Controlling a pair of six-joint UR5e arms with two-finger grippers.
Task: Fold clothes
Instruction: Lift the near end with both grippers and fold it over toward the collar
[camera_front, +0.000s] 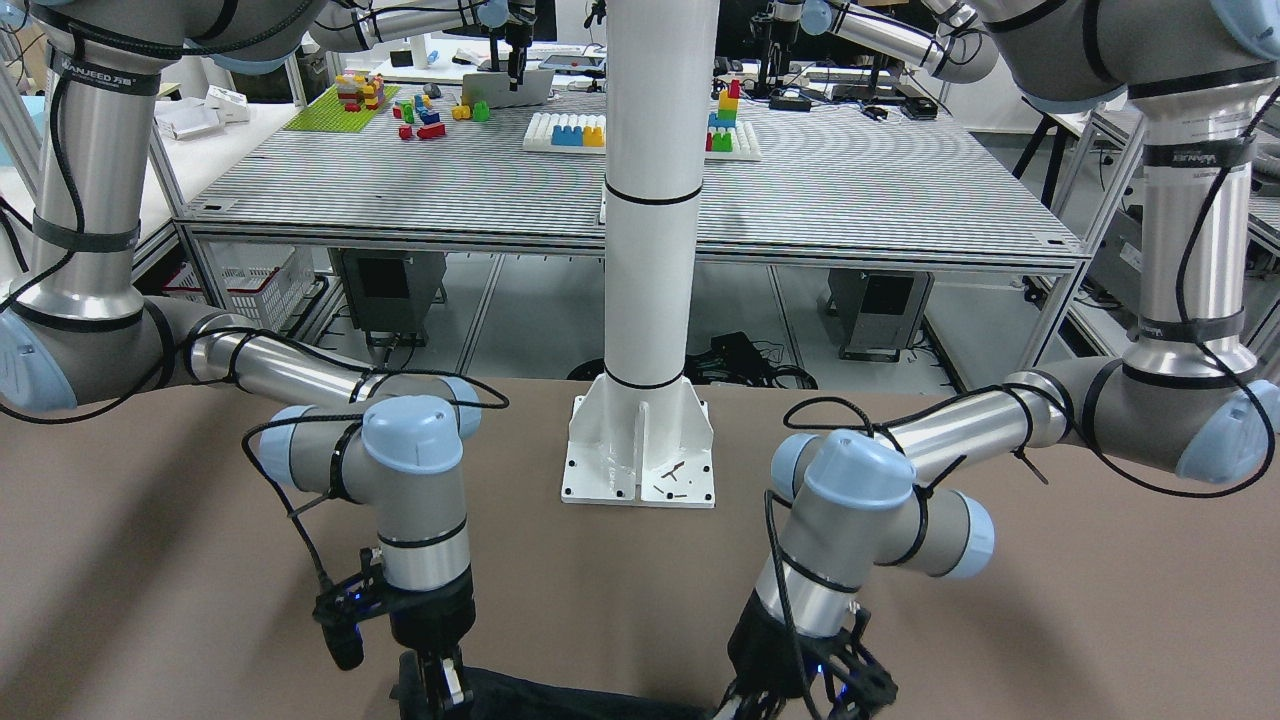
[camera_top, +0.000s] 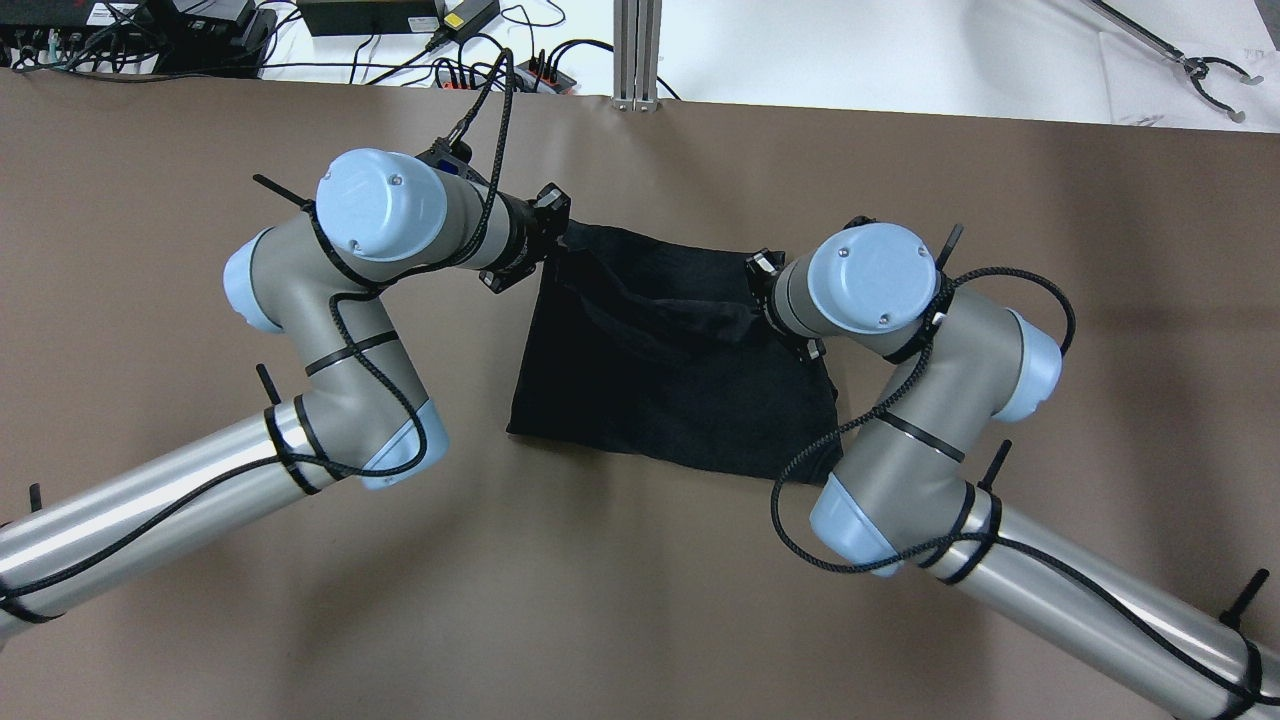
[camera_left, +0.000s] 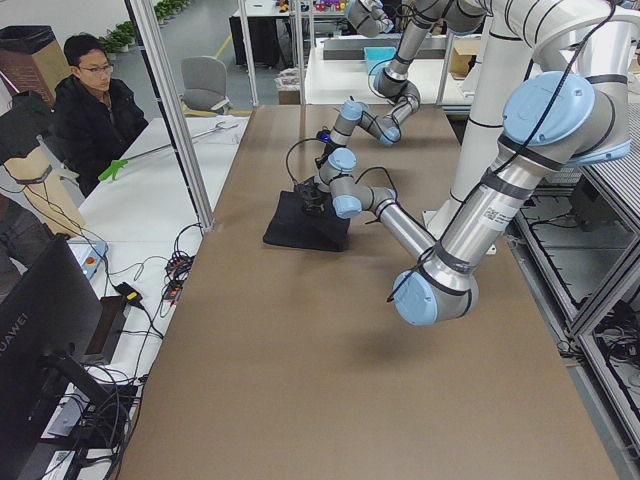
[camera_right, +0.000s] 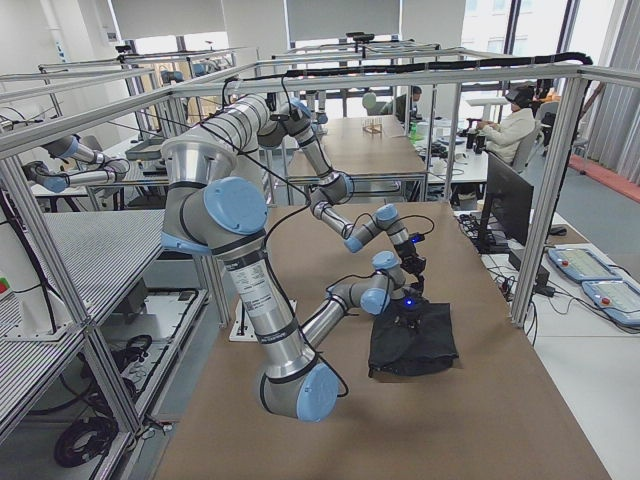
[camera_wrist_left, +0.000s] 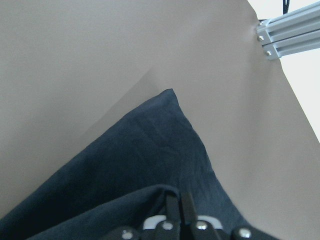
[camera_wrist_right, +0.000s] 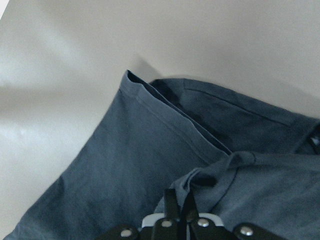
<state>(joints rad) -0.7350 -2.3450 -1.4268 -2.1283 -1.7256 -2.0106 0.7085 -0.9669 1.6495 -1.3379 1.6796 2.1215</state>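
The black cloth (camera_top: 660, 390) lies in the middle of the brown table (camera_top: 620, 580), with its far part gathered into a raised ridge between the two grippers. My left gripper (camera_top: 562, 238) is shut on the cloth's far left corner. The left wrist view shows its closed fingertips (camera_wrist_left: 175, 205) pinching dark fabric (camera_wrist_left: 140, 150). My right gripper (camera_top: 757, 298) is shut on the cloth's far right edge. The right wrist view shows its fingertips (camera_wrist_right: 180, 202) closed on a bunched hem (camera_wrist_right: 125, 165). In the front-facing view the cloth (camera_front: 560, 700) shows only at the bottom edge.
The white pillar's base plate (camera_front: 640, 450) stands on the table on the robot's side of the cloth. An aluminium post (camera_top: 636, 50) and cables (camera_top: 420, 50) sit past the far edge. An operator (camera_left: 90, 100) sits beside the table.
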